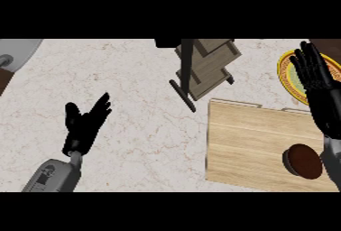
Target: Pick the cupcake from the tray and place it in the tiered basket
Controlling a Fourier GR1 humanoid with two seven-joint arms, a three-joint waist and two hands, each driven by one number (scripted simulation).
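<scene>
Fingers of the left hand are straight and spread, holding nothing, resting well left of the tray. The tiered basket stands just beyond the tray's far left corner. The cupcake sits upright near the tray's right edge; round, no long axis; likely light, soft, crushable, best taken by its sides. The right hand hovers past it, fingers extended, empty.

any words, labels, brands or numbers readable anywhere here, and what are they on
None can be read.
Left forearm: a small panel with pale marks, too small to read.
Plate: a patterned green and yellow rim, no lettering.
Tray, cupcake, tiered basket: no text visible.
</scene>
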